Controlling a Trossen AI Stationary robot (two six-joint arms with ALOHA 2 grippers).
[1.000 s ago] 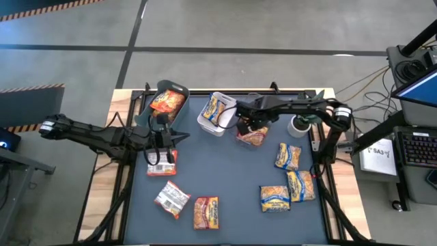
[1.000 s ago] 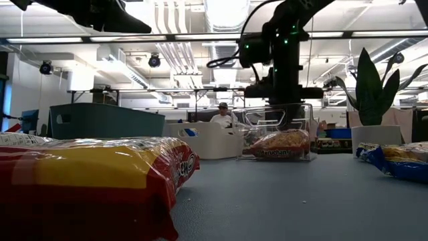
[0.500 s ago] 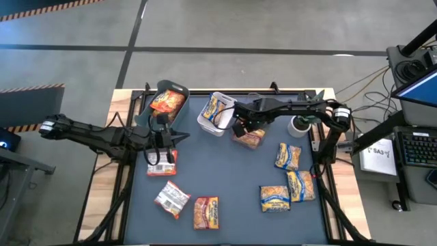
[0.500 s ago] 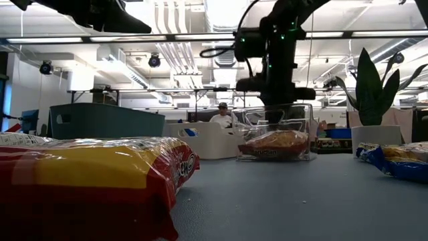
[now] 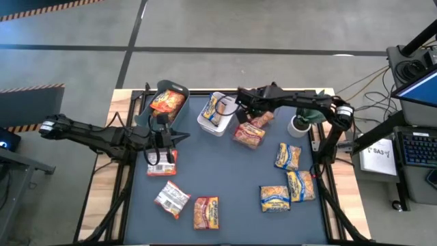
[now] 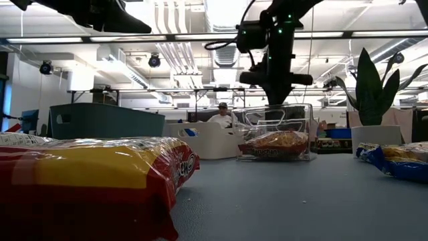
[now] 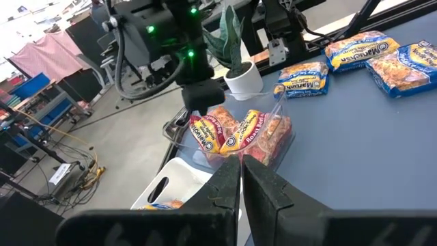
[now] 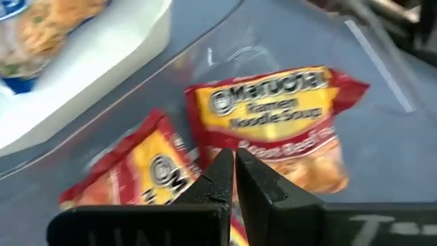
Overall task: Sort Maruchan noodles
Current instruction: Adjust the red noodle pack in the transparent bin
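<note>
My right pincer (image 5: 240,96) has drawn back toward the far edge of the table (image 5: 225,171) since a second ago, when it sat lower over the clear bin (image 5: 251,130); now it hovers above that bin with its fingers pressed shut and nothing held between them. In my right wrist view two red-and-yellow Maruchan packets (image 8: 273,123) lie in the clear bin right below me. My left pincer (image 5: 158,156) has not moved; it rests closed over a whitish packet (image 5: 164,164) on the left side of the table, and whether it touches that packet I cannot tell. As for progress: the grey-green bin (image 5: 167,102) holds an orange-red packet, the white bin (image 5: 217,113) a blue-and-yellow one, and the clear bin its two. Loose on the table are a silver packet (image 5: 171,199) and an orange one (image 5: 206,212) at the near left, and three blue-and-yellow packets (image 5: 287,179) at the right. I judge the sorting under halfway done, with six packets left to bin.
</note>
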